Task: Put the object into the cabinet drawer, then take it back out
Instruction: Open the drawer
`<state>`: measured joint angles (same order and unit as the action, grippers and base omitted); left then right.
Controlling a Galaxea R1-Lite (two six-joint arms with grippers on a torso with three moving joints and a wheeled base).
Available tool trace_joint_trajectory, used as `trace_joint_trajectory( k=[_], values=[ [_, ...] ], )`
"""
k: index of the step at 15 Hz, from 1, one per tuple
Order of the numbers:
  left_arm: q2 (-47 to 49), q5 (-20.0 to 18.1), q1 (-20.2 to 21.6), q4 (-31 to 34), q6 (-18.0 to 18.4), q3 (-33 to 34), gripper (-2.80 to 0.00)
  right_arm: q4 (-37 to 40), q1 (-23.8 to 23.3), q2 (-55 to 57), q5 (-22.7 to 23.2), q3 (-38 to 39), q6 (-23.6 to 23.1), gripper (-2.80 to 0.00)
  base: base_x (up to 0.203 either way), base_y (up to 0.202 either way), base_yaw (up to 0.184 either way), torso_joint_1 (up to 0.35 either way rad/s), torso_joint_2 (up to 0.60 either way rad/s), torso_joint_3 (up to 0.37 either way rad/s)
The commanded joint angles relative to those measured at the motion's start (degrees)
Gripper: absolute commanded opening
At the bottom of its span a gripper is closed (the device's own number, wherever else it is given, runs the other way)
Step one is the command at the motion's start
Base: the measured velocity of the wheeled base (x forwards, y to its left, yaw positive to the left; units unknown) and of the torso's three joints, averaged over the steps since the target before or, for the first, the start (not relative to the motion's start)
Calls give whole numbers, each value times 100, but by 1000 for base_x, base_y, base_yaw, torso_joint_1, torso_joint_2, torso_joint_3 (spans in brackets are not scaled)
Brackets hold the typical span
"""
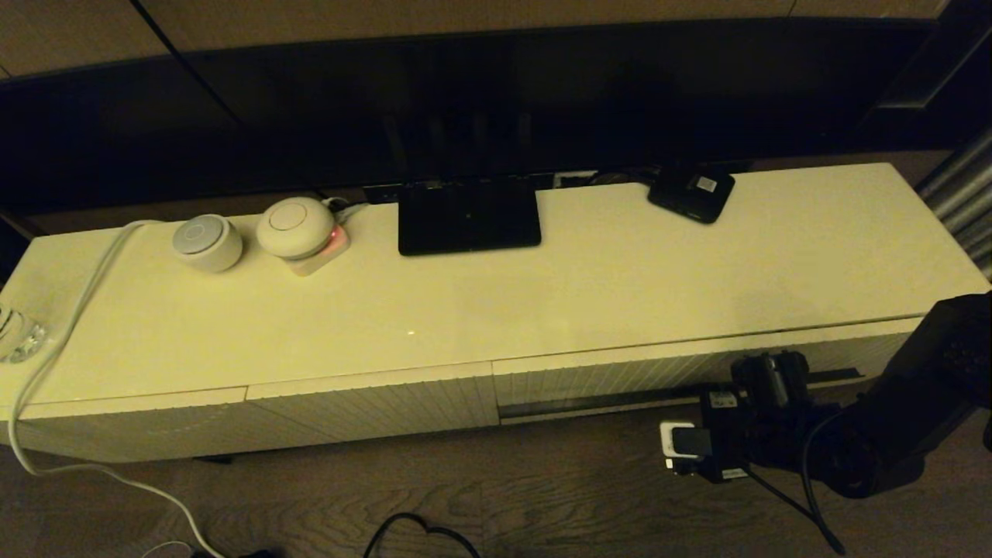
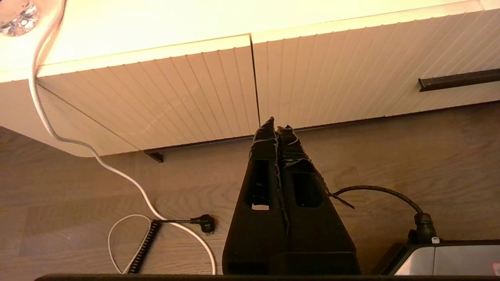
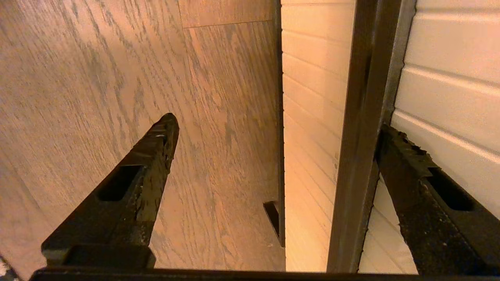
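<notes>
Long cream-white cabinet (image 1: 465, 310) with a glossy top runs nearly the full width of the head view; its left end is cut off at the frame edge. Broad bare stretch of top between the back-row items and the front edge.

Left to right along the top: white cable (image 1: 70, 310) trailing over the left end down to the wood-grain floor (image 1: 387, 496); grey-topped round puck (image 1: 207, 242); white domed round device (image 1: 295, 226) sitting on a small base with a red light; flat black rectangular stand base (image 1: 468, 215) under a wide dark screen (image 1: 496, 101); small flat black box with a white label (image 1: 692, 192) near the back edge.

Front face: two shorter ribbed cream panels (image 1: 372, 411) on the left, then the long ribbed cream-white drawer (image 1: 620, 376) with a dark strip (image 1: 589, 403) along its lower edge. Drawer front looks flush with its neighbours, closed.

Black folding umbrella: not found in any view.

Left gripper (image 2: 276, 128): low before the left-hand panels, above the floor, fingers pressed together, holding nothing.

Right gripper (image 3: 273, 132): arm reaches in from the right, low at the drawer front, partly masking it. Fingers spread wide; the dark strip (image 3: 359, 136) stands between them, just beside one fingertip (image 3: 394, 144), while the other fingertip (image 3: 166, 127) hangs over the floor. Contact cannot be told.
</notes>
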<state>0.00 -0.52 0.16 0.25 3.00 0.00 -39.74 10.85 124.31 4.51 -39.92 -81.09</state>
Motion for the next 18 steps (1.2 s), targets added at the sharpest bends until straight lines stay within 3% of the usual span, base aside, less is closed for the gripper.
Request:
trace_joint_trajectory(
  k=[1, 11, 18],
  values=[
    [0, 0, 2, 2, 7, 18, -280, 28, 22, 58, 19, 127, -47, 0, 0, 0, 0, 0, 0, 0],
    [0, 0, 2, 2, 3, 18, -280, -201, 33, -402, 196, 1318, -47, 0, 0, 0, 0, 0, 0, 0],
    [0, 0, 2, 2, -1, 18, -280, -171, 26, -1494, 269, 1723, -51, 0, 0, 0, 0, 0, 0, 0]
  ],
)
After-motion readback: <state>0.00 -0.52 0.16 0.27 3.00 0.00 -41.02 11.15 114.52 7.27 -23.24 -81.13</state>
